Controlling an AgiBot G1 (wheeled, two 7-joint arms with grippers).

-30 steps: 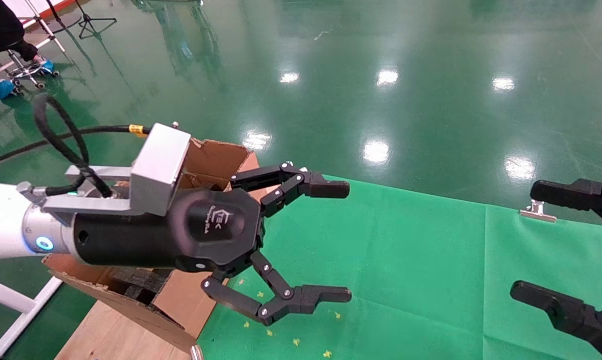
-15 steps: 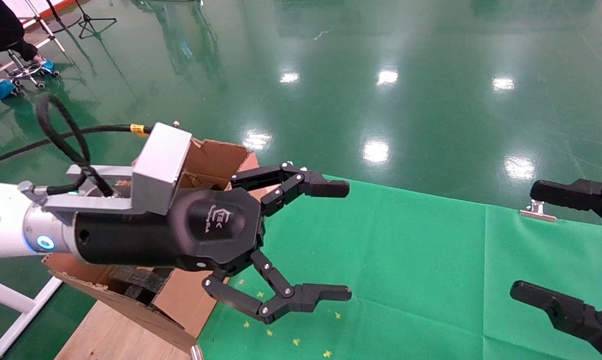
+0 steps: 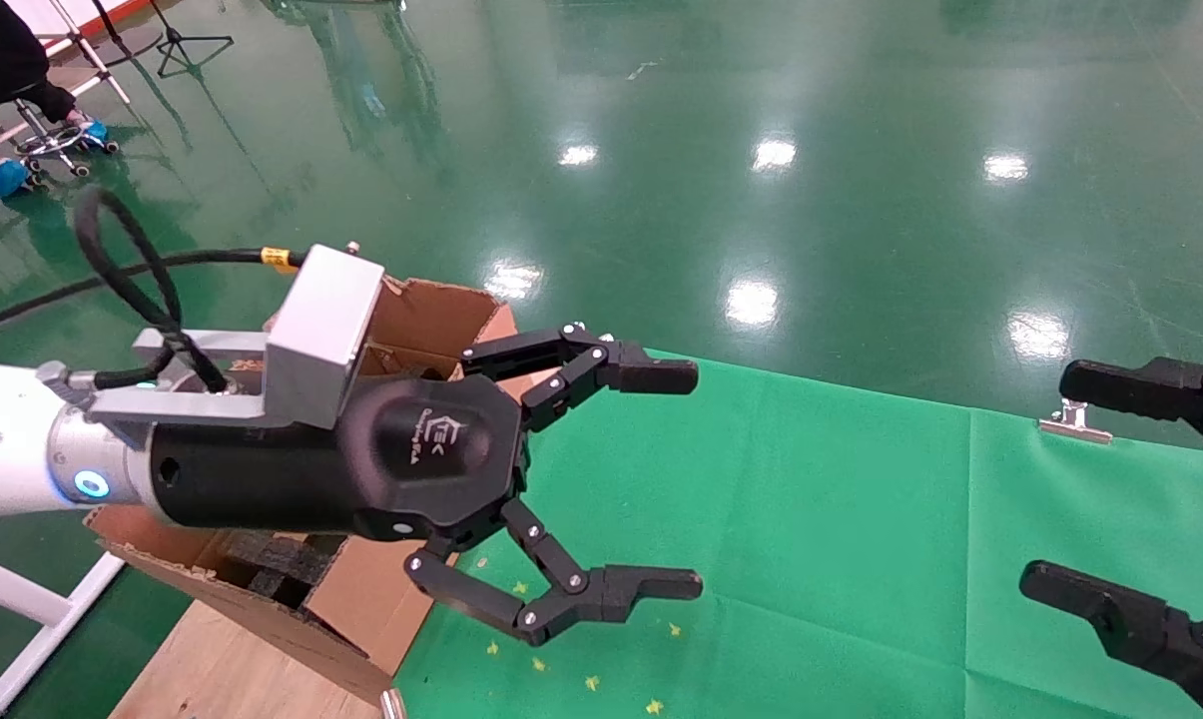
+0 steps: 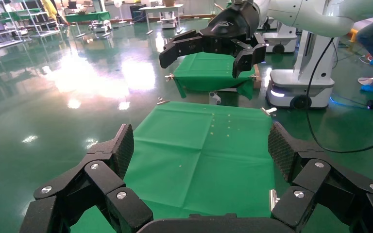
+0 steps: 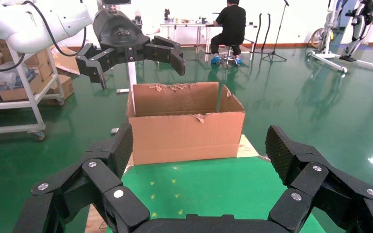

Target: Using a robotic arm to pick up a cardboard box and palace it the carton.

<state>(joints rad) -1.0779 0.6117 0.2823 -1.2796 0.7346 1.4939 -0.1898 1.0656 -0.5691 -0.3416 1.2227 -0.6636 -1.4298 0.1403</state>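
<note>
I counted one carton point(image 3: 431, 320) with ragged flaps, one green cloth point(image 3: 811, 519) over the table, and two grippers, the left gripper point(image 3: 676, 479) and the right gripper point(image 3: 1090, 479), both spread wide. Silver clips sat on the cloth's far edge.

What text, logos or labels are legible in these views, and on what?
"TEK", white logo with a stylised mark, on the black housing of the left gripper; a smaller line of white script beneath it is too blurred to read.
Yellow band on the black cable behind the wrist: any marking too small to read.
Large torn-edged brown corrugated carton: no print visible.
Right gripper: no text visible.
</note>
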